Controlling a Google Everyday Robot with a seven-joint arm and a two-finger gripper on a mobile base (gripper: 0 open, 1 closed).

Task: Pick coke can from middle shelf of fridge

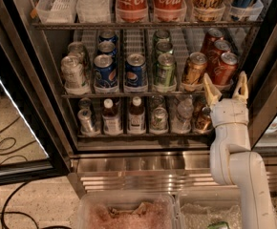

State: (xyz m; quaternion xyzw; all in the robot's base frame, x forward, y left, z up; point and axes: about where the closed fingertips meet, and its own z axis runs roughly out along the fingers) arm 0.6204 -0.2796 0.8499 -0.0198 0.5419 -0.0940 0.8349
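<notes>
The coke can is red with a silver top and stands at the front of the rightmost lane of the middle shelf, with two more red cans behind it. A gold-orange can stands just to its left. My gripper is open, its two pale fingers pointing up just below and in front of the coke can, one fingertip at its left and the other at its right. The gripper holds nothing. The fridge stands with its glass door swung open at the left.
Silver, blue and green cans fill the other lanes. Coca-Cola cans stand on the rack above, small brown bottles on the rack below. The black door frame is close on the right. Clear bins sit on the floor in front.
</notes>
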